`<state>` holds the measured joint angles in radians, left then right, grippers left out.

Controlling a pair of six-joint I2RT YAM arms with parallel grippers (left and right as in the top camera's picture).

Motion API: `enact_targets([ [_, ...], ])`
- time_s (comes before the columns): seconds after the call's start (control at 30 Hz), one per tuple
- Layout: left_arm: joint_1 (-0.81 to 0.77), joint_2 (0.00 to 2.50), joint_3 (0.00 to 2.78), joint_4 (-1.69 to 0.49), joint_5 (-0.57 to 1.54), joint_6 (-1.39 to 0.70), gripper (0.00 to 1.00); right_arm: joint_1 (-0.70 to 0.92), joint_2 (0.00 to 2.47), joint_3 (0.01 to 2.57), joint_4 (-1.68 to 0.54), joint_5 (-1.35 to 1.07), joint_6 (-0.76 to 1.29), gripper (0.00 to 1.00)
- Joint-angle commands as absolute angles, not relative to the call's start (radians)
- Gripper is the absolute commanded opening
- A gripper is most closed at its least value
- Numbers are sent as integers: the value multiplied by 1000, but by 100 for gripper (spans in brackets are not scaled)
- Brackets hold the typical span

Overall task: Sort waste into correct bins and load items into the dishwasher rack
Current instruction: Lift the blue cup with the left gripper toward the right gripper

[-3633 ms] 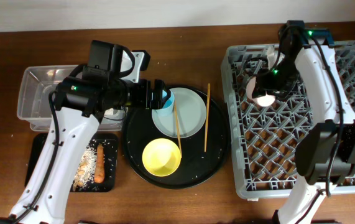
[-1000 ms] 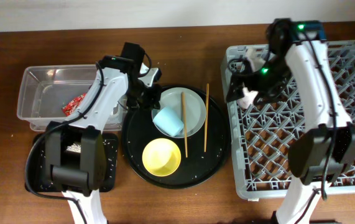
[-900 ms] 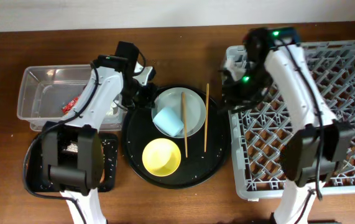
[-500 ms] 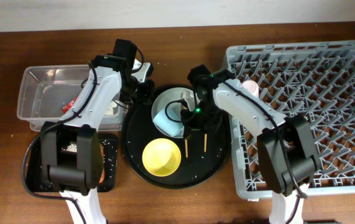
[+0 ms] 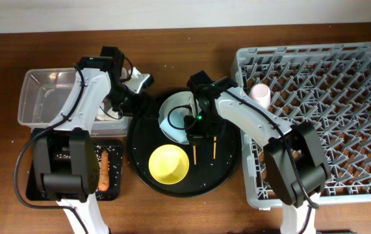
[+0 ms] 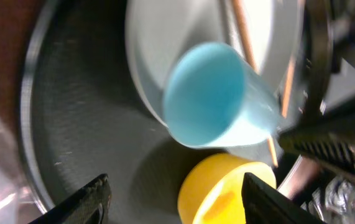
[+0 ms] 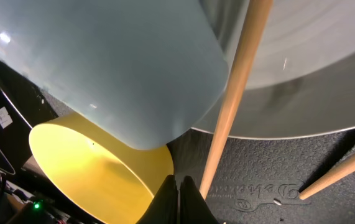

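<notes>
The light blue cup (image 5: 174,123) lies on its side on the pale plate (image 5: 191,104) inside the round black tray (image 5: 227,166). It also shows in the left wrist view (image 6: 214,93) and the right wrist view (image 7: 115,62). The yellow bowl (image 5: 169,164) stands in front of it. Two chopsticks (image 5: 216,148) lie across plate and tray. The pale pink cup (image 5: 258,93) sits in the grey rack (image 5: 341,117). My left gripper (image 5: 141,104) is open and empty at the tray's left rim. My right gripper (image 5: 198,130) is shut and empty, low beside a chopstick (image 7: 233,106).
The clear tub (image 5: 45,97) stands at far left, partly under my left arm. The small black tray (image 5: 114,188) in front of it holds the carrot (image 5: 104,171) and food scraps. The red wrapper is hidden.
My right arm left the pink cup in the rack and swung left over the round tray. My left arm came down at the round tray's left rim.
</notes>
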<state>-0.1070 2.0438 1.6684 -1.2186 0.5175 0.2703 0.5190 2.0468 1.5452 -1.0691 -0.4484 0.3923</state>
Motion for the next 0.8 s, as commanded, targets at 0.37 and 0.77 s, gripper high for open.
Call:
enact_targets([
  [0.37, -116, 2191, 1683, -1200, 821, 802, 60, 495, 2036, 1535, -1053, -388, 454, 5],
  [0.77, -183, 2199, 1670, -1185, 837, 803, 47, 495, 2036, 1535, -1046, -388, 454, 6],
])
